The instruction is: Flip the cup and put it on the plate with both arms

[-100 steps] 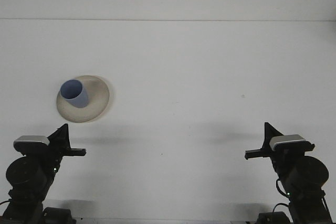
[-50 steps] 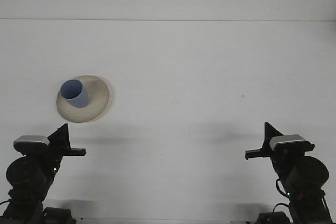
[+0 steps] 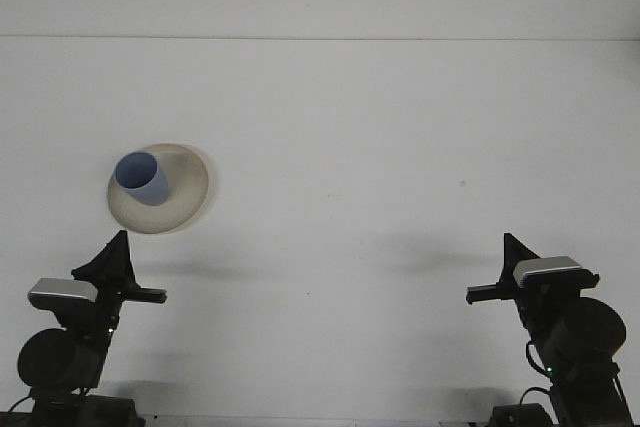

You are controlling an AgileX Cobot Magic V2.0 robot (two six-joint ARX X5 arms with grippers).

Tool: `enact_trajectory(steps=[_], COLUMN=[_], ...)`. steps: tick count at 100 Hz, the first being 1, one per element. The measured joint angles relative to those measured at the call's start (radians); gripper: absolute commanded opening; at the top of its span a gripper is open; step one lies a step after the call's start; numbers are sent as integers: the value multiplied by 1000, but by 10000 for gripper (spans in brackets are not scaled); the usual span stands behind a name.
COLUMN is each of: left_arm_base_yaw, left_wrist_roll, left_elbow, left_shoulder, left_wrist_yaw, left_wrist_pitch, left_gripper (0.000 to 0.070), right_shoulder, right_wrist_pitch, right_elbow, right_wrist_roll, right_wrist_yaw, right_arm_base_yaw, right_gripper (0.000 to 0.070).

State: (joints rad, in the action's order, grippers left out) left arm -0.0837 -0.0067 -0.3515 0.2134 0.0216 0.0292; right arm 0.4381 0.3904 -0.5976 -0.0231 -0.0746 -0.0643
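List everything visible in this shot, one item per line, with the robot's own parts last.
cup: one, blue, standing on the plate, left half of the table
plate: one, beige, left half of the table, under the cup
table: one, white, fills the view
left gripper: one, black, bottom left corner, below the plate, apart from it
right gripper: one, black, bottom right corner, far from cup and plate

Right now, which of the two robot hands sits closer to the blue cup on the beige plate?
The left hand: it sits just below the round beige plate carrying the blue cup. The right hand is far across the table.
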Motion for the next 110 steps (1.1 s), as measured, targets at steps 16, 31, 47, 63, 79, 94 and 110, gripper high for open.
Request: enact_trajectory(steps=[16,31,47,63,79,94,110], left_arm_base_yaw=[0,0,0,0,0,0,0], left_wrist_roll=[13,4,-7,-10,-11,-11,-15], left_elbow=[134,225,280,317,317,317,317], left_shoulder=[-107,-187,-208,-208,-208,-208,-208], left_wrist_yaw=[0,0,0,0,0,0,0], left_wrist_pitch=[39,48,116,189,203,226,240], left_gripper=[11,11,11,11,11,11,11], right_shoulder=[0,0,0,0,0,0,0], right_wrist_pitch=[0,0,0,-9,-15,-20,-39], right_elbow=[0,0,0,0,0,0,0], right_wrist_roll=[0,0,0,0,0,0,0], right_wrist_yaw=[0,0,0,0,0,0,0], right_arm_base_yaw=[0,0,0,0,0,0,0], right_gripper=[0,0,0,0,0,0,0])
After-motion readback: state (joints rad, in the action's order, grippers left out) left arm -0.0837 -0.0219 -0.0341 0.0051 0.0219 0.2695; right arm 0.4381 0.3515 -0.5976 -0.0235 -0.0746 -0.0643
